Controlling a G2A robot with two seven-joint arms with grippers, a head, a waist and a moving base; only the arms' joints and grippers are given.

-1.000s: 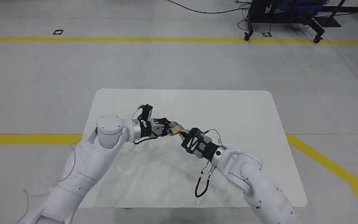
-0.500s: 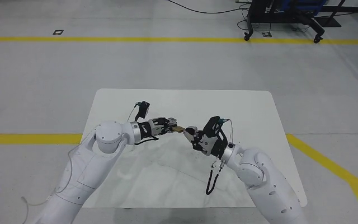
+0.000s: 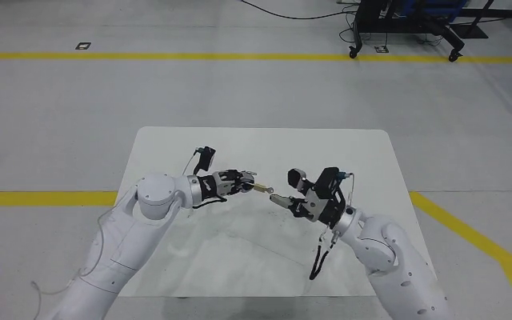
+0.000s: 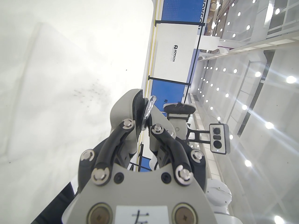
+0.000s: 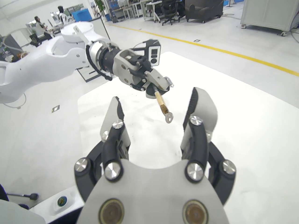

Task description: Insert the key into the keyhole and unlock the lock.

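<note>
Lock [image 5: 160, 101] held over counter [image 3: 360, 152], key [image 5: 168, 117] in it

Above the white counter, the left claw [image 5: 157, 86] is clamped on the lock's shackle end, and the brass body juts toward the right claw [image 5: 156, 97], which is spread wide, empty and near the key. The lock is judged stiff and dense, and its smooth metal may slip under a twist. The thin, light key is best pinched flat across its protruding head. Nothing is seen between.

Logo wording on blue and white wall panels [image 4: 175, 54]; a one-character label [image 4: 142, 215] on the left tool's [image 4: 146, 115] housing
</note>
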